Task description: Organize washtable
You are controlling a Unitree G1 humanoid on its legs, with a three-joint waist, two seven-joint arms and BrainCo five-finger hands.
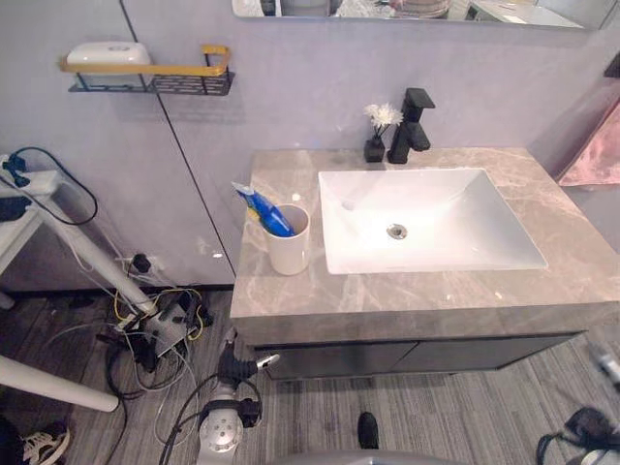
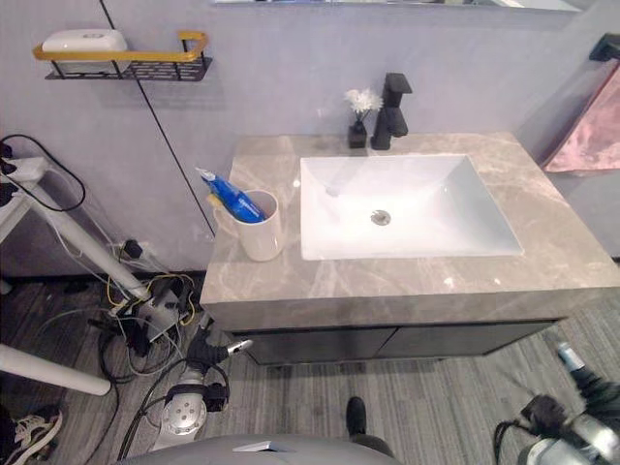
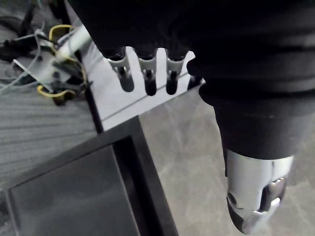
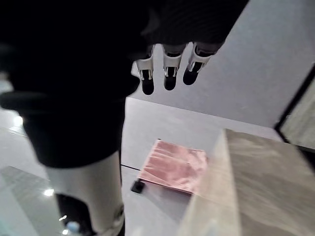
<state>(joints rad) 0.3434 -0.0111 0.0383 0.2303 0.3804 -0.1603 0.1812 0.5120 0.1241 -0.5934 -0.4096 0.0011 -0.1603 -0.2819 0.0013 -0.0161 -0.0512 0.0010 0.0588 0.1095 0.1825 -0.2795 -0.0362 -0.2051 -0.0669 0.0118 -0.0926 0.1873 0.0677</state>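
From the left eye view, the grey stone surface (image 1: 291, 291) carries a white cup (image 1: 289, 250) on the left hand's side of the sunken white basin (image 1: 426, 218), close to the basin's rim but not touching it. In the cup a blue tube (image 1: 263, 211) leans out over the rim toward the wall (something yellowish sits by it, too small to make out). Behind the basin a black faucet (image 1: 412, 126) stands with a small black vase of white flowers (image 1: 380, 131) just beside it. On the wall a black wire shelf with a yellow rail (image 1: 155, 77) holds a white box-like thing (image 1: 107, 53). The right eye view gives the same layout, with a pink towel (image 2: 591, 131) hanging on the right hand's side. In the left wrist view the left hand (image 3: 149, 73) has its fingers straight and relaxed, thumb apart, with nothing in them; below it lie the stone surface and a dark cabinet panel (image 3: 74, 191), and past the fingertips are the wall and floor. In the right wrist view the right hand (image 4: 169, 69) is likewise slack and holds nothing; the pink towel hangs past its fingertips, beside the surface's end.
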